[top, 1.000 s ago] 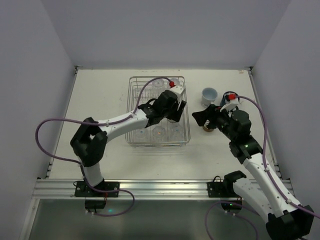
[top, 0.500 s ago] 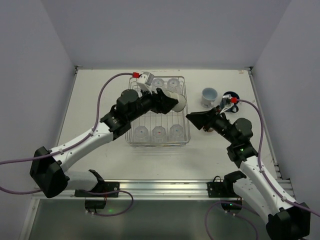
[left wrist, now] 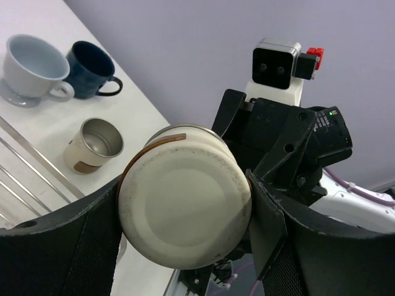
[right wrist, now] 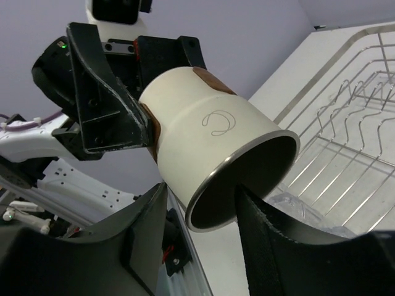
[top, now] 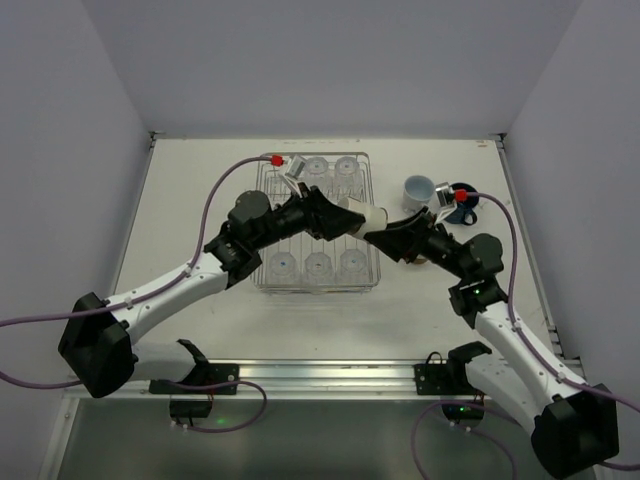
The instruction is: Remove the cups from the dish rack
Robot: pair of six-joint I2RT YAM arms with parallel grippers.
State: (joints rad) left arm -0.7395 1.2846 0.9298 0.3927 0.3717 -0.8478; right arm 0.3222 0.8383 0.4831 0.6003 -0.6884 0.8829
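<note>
Cream cup (top: 362,215): held on its side in the air, above the right edge of the dish rack (top: 375,265).
Left jaws: clamped on the cup's base end.
Right jaws: set either side of its open rim; you cannot tell whether they press.
Edges: pale blue cup (top: 419,190), dark blue mug (top: 463,197) and beige cup (left wrist: 92,145) stand near the right arm.
Room: open bench (top: 200,190) left of the rack.
</note>
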